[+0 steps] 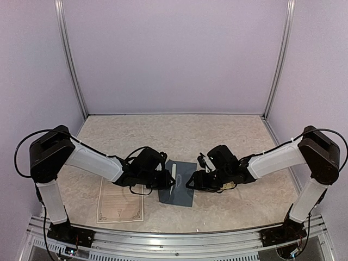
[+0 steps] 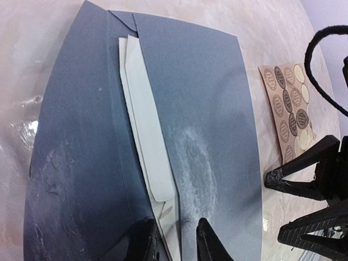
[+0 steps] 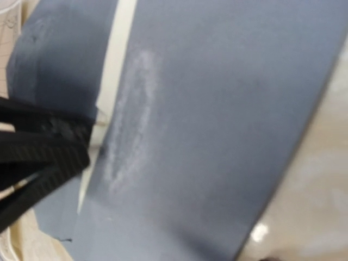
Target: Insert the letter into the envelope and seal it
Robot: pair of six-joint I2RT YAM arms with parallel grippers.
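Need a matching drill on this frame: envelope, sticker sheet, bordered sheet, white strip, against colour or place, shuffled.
1 envelope
2 sticker sheet
3 bordered sheet
4 white strip

A lying by the left arm's base
B tan, with round stickers
C slate blue, mid-table
D showing between the blue panels

Pairs: 1-C, 2-B, 3-A, 4-D

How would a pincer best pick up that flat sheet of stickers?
Probably by a corner. The sticker sheet lies flat on the table, giving nothing to pinch from straight above. Its edge away from the envelope looks free, so the open right pincer, right beside it, could come in low from that side.
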